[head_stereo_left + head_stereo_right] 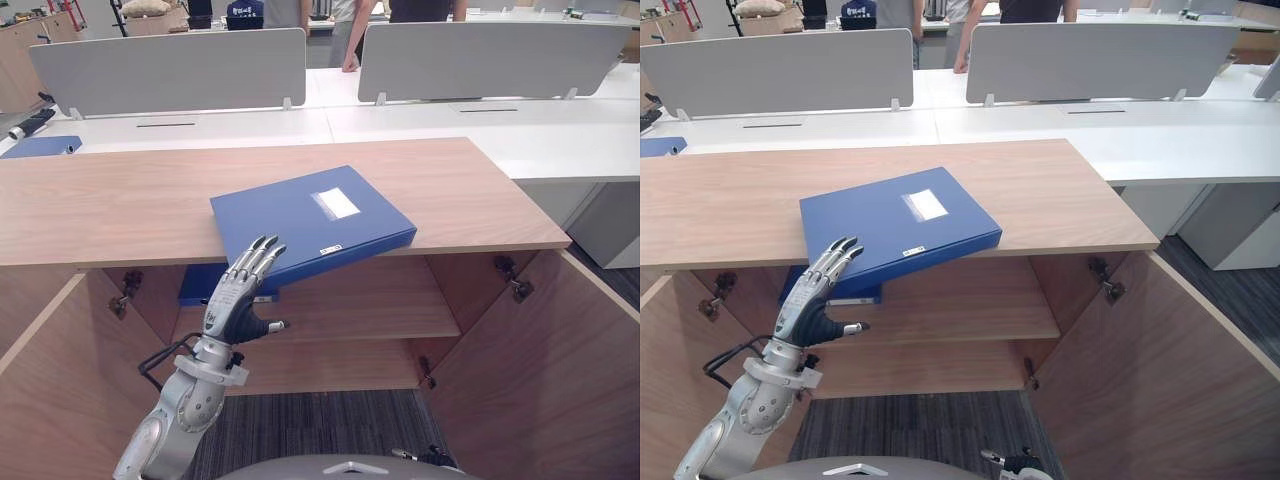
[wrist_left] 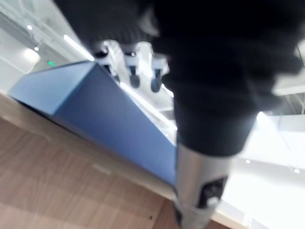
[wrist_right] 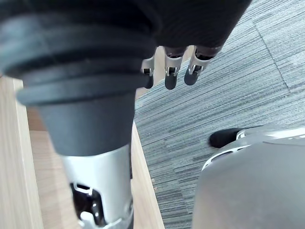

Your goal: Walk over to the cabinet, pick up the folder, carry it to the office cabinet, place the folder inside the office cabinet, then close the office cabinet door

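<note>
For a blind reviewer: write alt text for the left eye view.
A flat blue rectangular folder with a white label lies on a wooden cabinet's top, one corner jutting past the front edge, where the robot's left hand reaches up with straight fingers. Its doors stand open; another blue folder lies on the shelf inside.

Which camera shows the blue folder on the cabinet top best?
The left eye view: the whole blue folder lies on the cabinet top, one corner overhanging the front edge, left hand at it. The right eye view matches. The left wrist view catches one corner, close up.
</note>
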`<state>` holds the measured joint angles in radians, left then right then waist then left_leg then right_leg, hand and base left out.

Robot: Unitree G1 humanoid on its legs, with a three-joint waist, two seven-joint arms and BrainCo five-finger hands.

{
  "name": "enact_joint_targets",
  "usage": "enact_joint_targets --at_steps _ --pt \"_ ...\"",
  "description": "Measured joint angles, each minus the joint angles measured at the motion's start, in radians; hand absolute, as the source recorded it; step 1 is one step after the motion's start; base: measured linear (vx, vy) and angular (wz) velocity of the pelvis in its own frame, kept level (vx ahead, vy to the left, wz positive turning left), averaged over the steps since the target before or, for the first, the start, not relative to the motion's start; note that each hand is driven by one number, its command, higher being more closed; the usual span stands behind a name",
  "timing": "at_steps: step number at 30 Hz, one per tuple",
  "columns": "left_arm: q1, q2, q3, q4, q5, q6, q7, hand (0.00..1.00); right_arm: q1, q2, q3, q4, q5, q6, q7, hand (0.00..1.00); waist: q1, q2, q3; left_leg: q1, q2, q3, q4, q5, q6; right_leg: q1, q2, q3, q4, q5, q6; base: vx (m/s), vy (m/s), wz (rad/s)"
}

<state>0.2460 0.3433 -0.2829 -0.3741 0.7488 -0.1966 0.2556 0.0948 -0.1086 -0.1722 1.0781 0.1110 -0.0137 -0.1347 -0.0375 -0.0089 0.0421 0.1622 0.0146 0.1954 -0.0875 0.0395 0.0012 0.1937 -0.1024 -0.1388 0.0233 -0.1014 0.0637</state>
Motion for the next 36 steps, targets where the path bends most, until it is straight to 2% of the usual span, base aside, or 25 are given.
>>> enact_joint_targets --at_steps 11,22,26,27,36 --pt "-0.002 -0.014 -0.010 0.040 0.082 0.043 0.031 0.00 0.003 0.000 0.000 0.000 0.008 0.000 0.000 0.00 -0.004 0.001 -0.001 -0.003 0.000 0.000 0.000 0.000 -0.001 0.000 0.000 -0.002 -0.005 0.002 0.000 0.00 0.000 0.00" --pt "-0.003 -0.089 0.037 0.086 0.119 0.080 0.065 0.00 0.017 0.001 0.000 -0.001 0.020 0.001 0.001 0.00 -0.003 0.002 -0.006 -0.006 0.002 0.000 0.000 -0.001 -0.002 0.000 0.002 -0.004 -0.009 0.003 0.000 0.00 0.000 0.00" --pt "-0.003 -0.090 0.048 0.092 0.132 0.093 0.069 0.00 0.018 0.001 0.000 -0.001 0.021 0.001 0.002 0.00 -0.006 0.001 -0.007 -0.006 0.003 0.000 0.000 -0.001 -0.002 0.000 0.003 -0.004 -0.009 0.003 0.001 0.00 0.000 0.00" --pt "-0.003 -0.090 0.048 0.094 0.140 0.097 0.073 1.00 0.018 0.001 0.000 -0.001 0.021 0.001 0.003 0.00 -0.006 0.001 -0.007 -0.006 0.003 0.000 0.000 -0.001 -0.002 0.000 0.003 -0.004 -0.010 0.003 0.001 0.00 0.000 0.00" --pt "-0.082 -0.090 0.088 0.127 0.204 0.129 0.124 1.00 0.020 0.002 0.001 0.000 0.051 0.001 0.023 0.00 -0.021 -0.005 -0.020 -0.008 0.003 0.001 0.000 -0.002 -0.004 0.000 0.003 -0.004 -0.013 0.004 0.002 0.00 0.000 0.00"
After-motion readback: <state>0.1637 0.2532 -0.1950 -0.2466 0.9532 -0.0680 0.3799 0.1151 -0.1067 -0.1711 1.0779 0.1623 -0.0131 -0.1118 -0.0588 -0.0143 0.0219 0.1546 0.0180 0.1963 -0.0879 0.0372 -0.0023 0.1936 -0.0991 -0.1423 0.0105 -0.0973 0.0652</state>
